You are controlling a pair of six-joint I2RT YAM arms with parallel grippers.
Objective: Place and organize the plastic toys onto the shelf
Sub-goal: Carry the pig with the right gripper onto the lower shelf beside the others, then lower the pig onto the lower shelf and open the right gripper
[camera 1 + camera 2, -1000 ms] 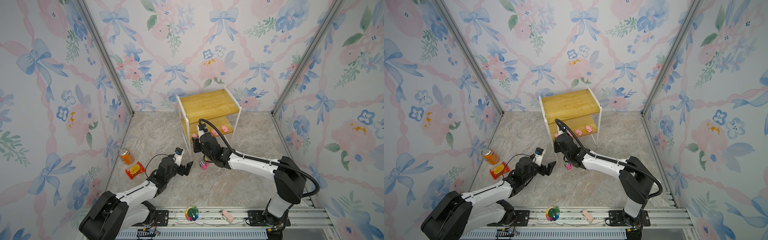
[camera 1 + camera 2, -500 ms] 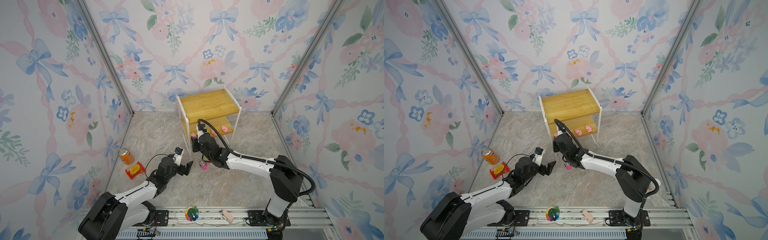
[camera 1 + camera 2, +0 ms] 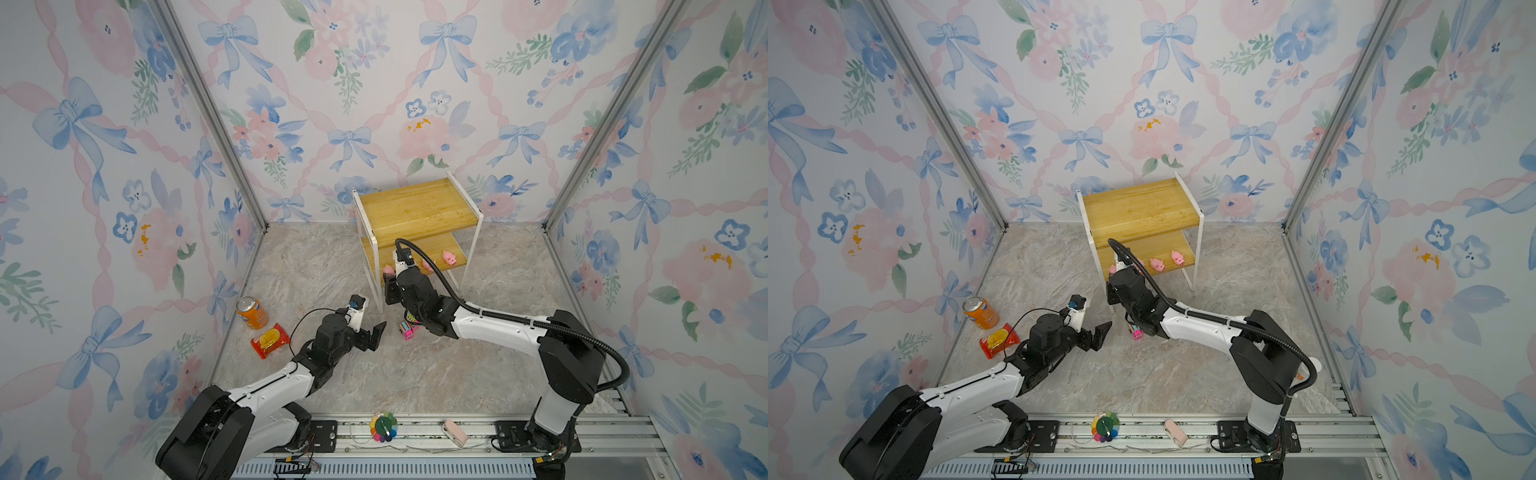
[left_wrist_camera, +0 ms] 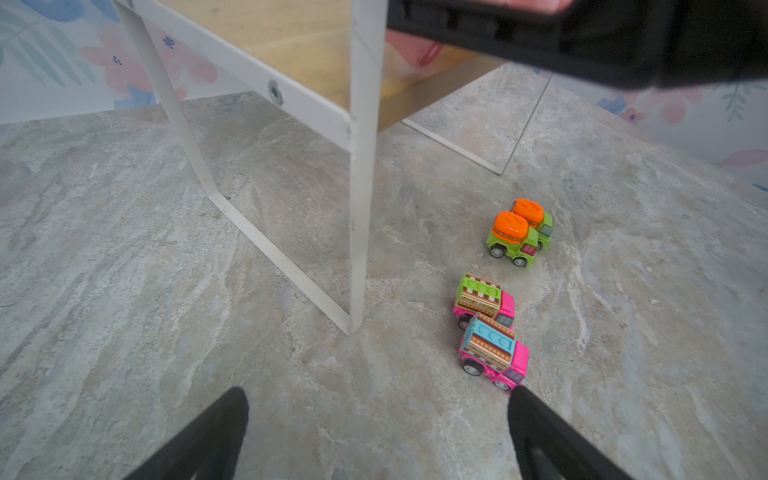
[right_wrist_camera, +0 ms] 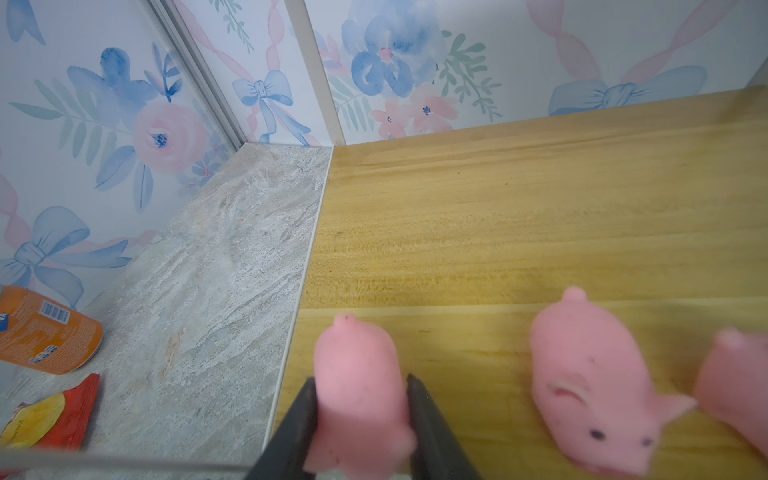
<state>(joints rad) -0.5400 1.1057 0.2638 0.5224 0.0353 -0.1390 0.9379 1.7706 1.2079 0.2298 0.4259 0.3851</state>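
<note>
1. Found the left end effector [image 4: 378,399] spread wide and empty, low over the table [image 4: 124,291], with the two pink trucks [image 4: 494,353] close ahead of one fingertip.
2. Judged those pink trucks light, hard-shelled and apt to roll on their wheels. Reckoned a pinch across the flat sides of the body, below the striped top, the safest hold.
3. Noted two green trucks [image 4: 513,239] a little farther on, side by side on the table near the front leg of the shelf [image 3: 415,203]. Expected the domed orange tops to slip, so favoured the green flanks.
4. Saw the right end effector [image 5: 360,380] narrowed on a held pig [image 5: 353,353], fingers against both flanks, at the front corner of the lower board [image 5: 498,228]. Could not tell whether it rested on the wood.
5. Took that pig for soft, light and squashy. Thought little squeeze needed at mid-body, and a gentle release lest it cling or tip.
6. Counted other pigs [image 5: 590,386] in a row beside it along the front of the lower board.
7. Found nothing on the top board [image 3: 415,195].
</note>
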